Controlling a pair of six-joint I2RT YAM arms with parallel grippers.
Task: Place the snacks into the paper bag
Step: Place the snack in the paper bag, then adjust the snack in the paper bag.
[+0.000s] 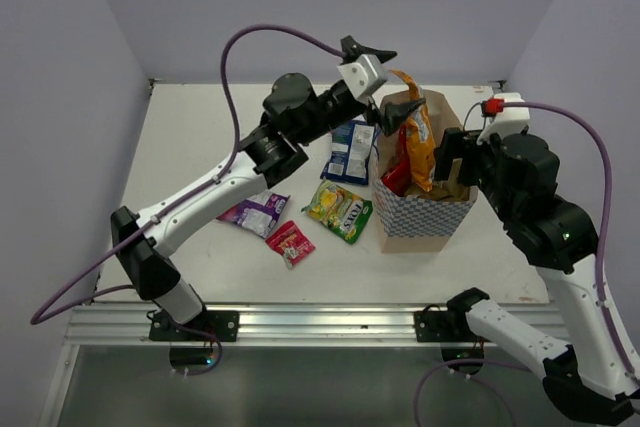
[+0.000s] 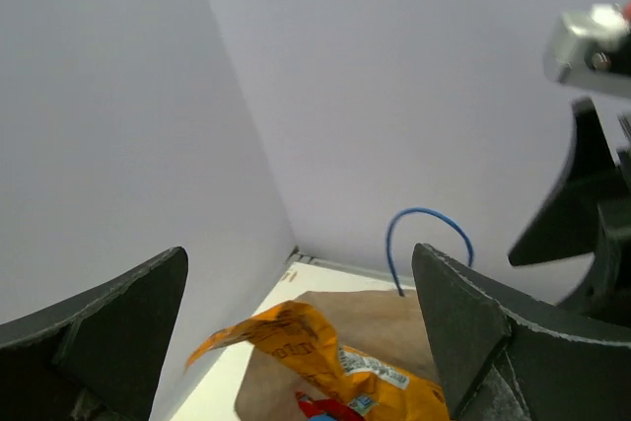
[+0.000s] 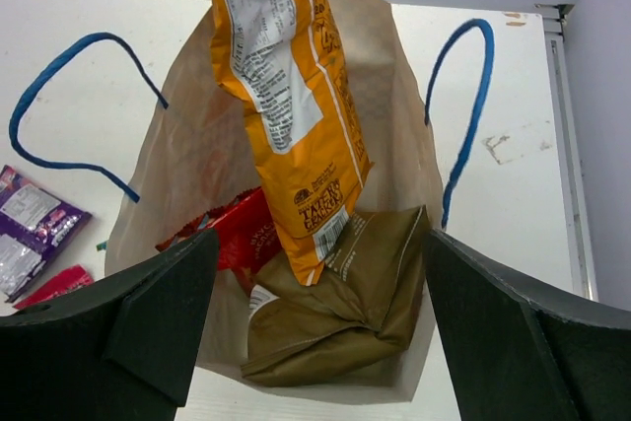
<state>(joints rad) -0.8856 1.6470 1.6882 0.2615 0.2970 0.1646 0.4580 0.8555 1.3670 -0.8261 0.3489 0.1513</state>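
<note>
Paper bag (image 1: 420,212), right of centre on the table (image 1: 200,137), holds three snacks by our count, namely orange packet (image 1: 420,142), red packet (image 1: 395,177) and brown packet (image 3: 345,313), while blue packet (image 1: 350,150), yellow-green packet (image 1: 340,210), purple packet (image 1: 255,213) and pink packet (image 1: 291,242) wait at its left, and left gripper (image 2: 299,253) and right gripper (image 3: 320,244) hang over it, jaws spread and empty.

The white table (image 1: 200,137) in front of me is carrying the paper bag (image 1: 425,212), which is standing upright toward the right side. Four packets are lying flat to the bag's left. The dark blue packet (image 1: 350,152) is sitting farthest back, just beside the bag. The yellow-green packet (image 1: 340,211) is resting nearer, and the purple packet (image 1: 255,213) is lying further left with the small pink-red packet (image 1: 291,243) just near-right of it.
</note>
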